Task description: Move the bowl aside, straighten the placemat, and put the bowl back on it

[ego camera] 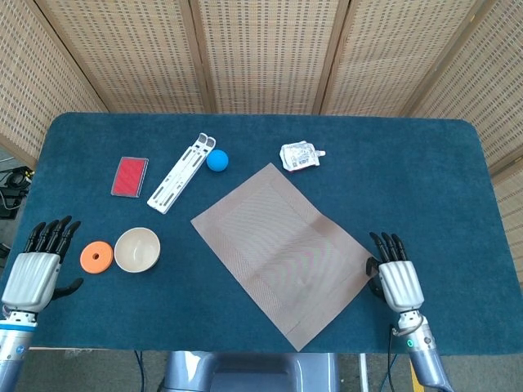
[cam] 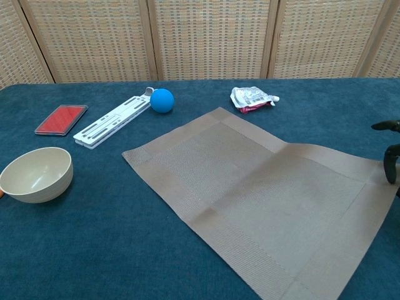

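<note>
Left robot hand (ego camera: 31, 273) — head view only.

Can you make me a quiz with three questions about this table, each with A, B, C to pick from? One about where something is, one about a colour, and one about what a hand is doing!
1. Where is the bowl?
A. On the placemat
B. On the table beside the orange disc
C. In the left hand

2. What colour is the ball?
A. Blue
B. Green
C. Yellow

3. What is the right hand doing?
A. Lifting the bowl
B. Squeezing the ball
C. Touching the placemat's right corner

Answers:
1. B, the bowl sits on the blue cloth right next to the orange disc, away from the placemat.
2. A, the ball by the white strip is bright blue.
3. C, its fingers sit at the mat's right corner; whether it is pinching the mat I cannot tell.
</note>
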Robot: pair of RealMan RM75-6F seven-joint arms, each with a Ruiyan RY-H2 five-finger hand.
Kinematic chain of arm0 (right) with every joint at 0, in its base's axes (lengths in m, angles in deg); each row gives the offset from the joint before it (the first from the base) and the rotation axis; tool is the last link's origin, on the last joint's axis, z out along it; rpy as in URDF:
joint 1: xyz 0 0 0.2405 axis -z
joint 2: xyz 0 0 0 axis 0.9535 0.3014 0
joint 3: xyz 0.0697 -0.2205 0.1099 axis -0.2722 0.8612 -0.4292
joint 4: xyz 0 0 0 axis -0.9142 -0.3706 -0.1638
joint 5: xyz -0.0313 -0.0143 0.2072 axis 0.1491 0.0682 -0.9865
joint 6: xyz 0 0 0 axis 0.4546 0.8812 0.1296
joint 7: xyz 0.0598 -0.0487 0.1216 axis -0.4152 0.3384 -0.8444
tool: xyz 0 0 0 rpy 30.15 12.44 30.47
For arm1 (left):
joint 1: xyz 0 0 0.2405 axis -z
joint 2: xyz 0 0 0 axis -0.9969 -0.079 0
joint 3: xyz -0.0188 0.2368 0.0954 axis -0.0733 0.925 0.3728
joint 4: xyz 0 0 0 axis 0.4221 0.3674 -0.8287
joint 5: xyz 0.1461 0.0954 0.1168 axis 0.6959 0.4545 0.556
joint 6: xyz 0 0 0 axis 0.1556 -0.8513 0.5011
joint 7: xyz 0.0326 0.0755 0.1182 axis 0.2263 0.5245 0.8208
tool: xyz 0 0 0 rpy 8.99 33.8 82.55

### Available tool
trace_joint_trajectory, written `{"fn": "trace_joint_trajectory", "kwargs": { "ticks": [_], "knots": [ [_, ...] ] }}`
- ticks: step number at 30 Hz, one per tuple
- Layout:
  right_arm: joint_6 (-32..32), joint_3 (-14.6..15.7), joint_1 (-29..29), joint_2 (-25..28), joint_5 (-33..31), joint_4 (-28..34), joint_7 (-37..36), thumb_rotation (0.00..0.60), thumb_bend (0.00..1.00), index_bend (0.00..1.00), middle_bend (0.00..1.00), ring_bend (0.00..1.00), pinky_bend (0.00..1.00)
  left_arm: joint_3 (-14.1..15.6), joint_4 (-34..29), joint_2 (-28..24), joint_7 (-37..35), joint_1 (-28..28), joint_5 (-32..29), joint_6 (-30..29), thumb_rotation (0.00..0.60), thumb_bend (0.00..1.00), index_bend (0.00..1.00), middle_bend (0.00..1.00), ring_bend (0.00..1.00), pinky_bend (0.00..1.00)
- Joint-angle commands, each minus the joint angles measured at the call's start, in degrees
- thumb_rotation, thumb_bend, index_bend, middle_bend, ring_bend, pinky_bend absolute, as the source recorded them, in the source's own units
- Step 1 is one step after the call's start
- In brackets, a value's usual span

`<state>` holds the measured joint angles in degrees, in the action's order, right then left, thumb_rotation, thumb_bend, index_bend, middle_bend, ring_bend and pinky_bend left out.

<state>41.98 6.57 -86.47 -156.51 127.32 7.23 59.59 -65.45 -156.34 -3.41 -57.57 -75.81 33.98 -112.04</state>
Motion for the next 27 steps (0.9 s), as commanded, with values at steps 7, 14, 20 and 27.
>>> {"fn": "trace_joint_trajectory", "kwargs": {
  "ticks": [7,14,20,27],
  "knots": [
    [-6.3,-4.9,-4.8,2.8,-4.6,-6.1,0.6,0.600,0.54,0.71,0.15,0.00,0.00,-0.5,0.3,0.5,0.9,0.3,-0.8,0.2,0.600,0.18,0.03,0.00,0.00,0.00],
    [-11.9,-6.8,-8.4,5.0,-7.6,-12.0,5.0,0.600,0.54,0.70,0.16,0.00,0.00,-0.8,1.0,1.1,1.1,0.8,-1.3,0.7,0.600,0.18,0.03,0.00,0.00,0.00],
    [-13.0,-7.0,-9.5,4.5,-8.7,-13.3,6.9,0.600,0.47,0.60,0.08,0.00,0.00,-0.8,1.6,1.6,1.0,1.0,-1.4,1.1,0.600,0.18,0.03,0.00,0.00,0.00],
    [-12.4,-7.4,-8.3,5.5,-11.2,-11.1,9.0,0.600,0.30,0.21,0.00,0.00,0.00,-1.0,1.8,1.9,1.2,1.7,-1.9,2.1,0.600,0.18,0.03,0.00,0.00,0.00]
  ]
}}
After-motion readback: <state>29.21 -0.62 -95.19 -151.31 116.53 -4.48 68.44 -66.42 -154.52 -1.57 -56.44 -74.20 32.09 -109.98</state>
